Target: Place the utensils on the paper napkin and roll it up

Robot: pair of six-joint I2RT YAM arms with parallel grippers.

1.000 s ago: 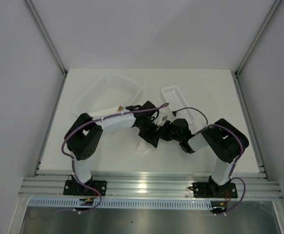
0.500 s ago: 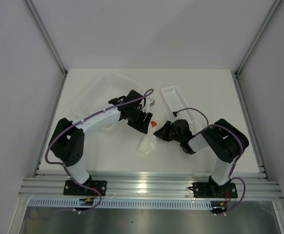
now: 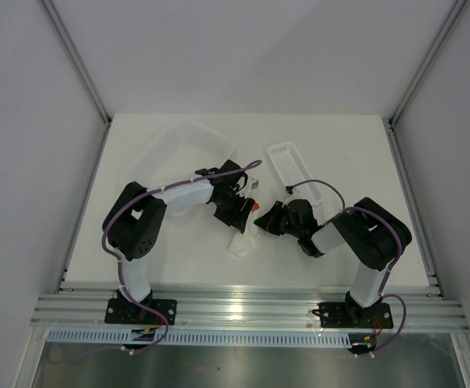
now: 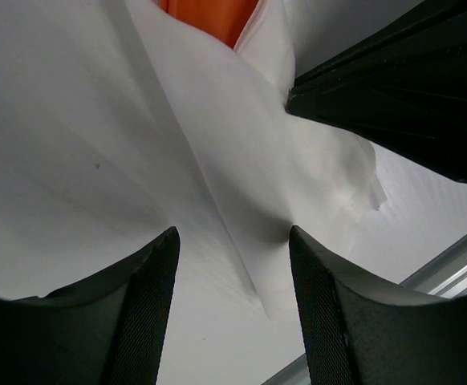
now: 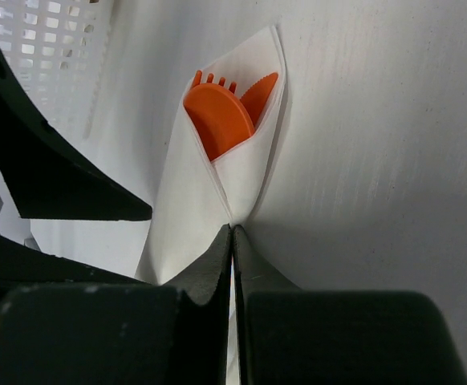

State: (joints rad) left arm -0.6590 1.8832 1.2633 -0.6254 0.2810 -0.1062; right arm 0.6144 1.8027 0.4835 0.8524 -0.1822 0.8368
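1. The left gripper [image 4: 233,241] is spread wide and grips nothing.
2. The napkin [image 4: 241,160] lies under it, wrapped into a loose roll. The roll runs through the gap between the two fingers [image 4: 149,305] and on ahead of them. I cannot tell whether either finger touches the paper.
3. The right gripper [image 5: 232,233] is clamped tight, its tips pinching a fold of the napkin at the narrow part of the wrap.
4. The utensils [image 5: 221,112] sit just ahead of those tips, tucked into the roll's open end. Fork tines, a round spoon bowl and a serrated knife edge stick out.
5. Seen from above, the two grippers face each other across the roll, close together.
6. A white lattice basket [image 5: 41,40] lies ahead and to the left of the right gripper.
7. A narrow white tray [image 3: 287,162] lies beyond the right gripper on the table [image 3: 356,145].
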